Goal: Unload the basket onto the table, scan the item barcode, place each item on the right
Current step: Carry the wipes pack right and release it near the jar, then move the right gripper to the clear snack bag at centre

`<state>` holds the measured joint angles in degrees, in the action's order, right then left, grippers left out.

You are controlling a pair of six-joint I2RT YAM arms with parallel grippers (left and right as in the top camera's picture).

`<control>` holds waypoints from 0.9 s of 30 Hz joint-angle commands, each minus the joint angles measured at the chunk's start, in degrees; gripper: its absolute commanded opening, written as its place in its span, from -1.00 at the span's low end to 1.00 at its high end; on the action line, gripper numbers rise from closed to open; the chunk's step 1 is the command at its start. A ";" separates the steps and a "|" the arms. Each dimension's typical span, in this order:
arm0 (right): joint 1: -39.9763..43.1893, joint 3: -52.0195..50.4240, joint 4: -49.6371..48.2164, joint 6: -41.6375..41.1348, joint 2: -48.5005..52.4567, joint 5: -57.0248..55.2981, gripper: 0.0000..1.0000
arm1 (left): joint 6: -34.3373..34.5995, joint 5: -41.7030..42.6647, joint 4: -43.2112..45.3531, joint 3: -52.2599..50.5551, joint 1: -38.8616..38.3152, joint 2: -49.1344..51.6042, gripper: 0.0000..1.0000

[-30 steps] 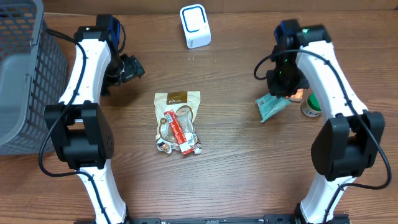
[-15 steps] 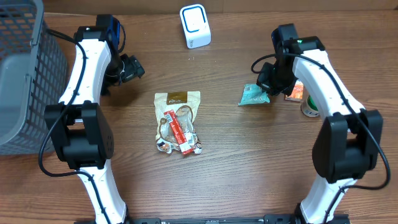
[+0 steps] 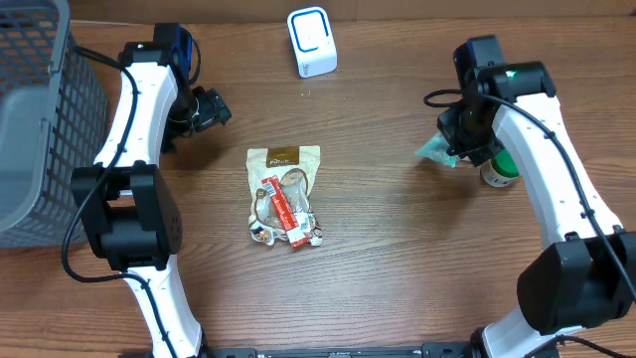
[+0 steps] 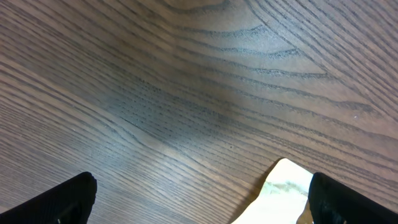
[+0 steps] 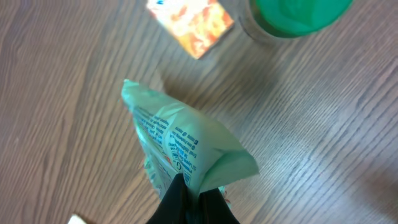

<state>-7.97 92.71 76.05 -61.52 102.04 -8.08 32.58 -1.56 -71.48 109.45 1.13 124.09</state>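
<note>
The table (image 3: 397, 268) is reading as mid-brown wood with darker grain lines. The green pouch (image 5: 183, 146) is showing pale mint with small dark-blue print and a trace of orange low down. The fingers (image 5: 174, 208) of my right gripper (image 5: 196, 200) are showing black. The carton (image 5: 191, 22) is showing orange and yellow with a white-and-blue corner. The jar (image 5: 298, 9) is wearing a solid green lid. The scanner (image 3: 311, 42) is showing white with a blue outline. The tan pouch (image 3: 283, 159) is showing beige with a brown label, and the stick packet (image 3: 281, 207) is showing red with white print. The basket (image 3: 40, 119) is showing grey mesh. My arms (image 3: 139, 99) are showing white shells with black joints.
</note>
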 commanded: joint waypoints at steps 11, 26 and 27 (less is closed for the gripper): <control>-0.09 -10.38 -10.78 -2.62 -0.79 -4.31 0.69 | -0.68 -0.35 0.02 0.90 -0.42 -0.87 1.00; -3.04 -14.49 -12.55 29.07 -0.07 9.86 -0.68 | -0.68 -0.35 0.02 0.90 -0.42 -0.87 0.99; -3.67 -16.33 -13.92 29.07 -0.02 8.94 -0.69 | -0.68 -0.35 0.02 0.90 -0.42 -0.87 1.00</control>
<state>-9.65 80.55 63.57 -36.88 102.06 0.93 32.60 -1.56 -71.48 109.45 1.13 124.09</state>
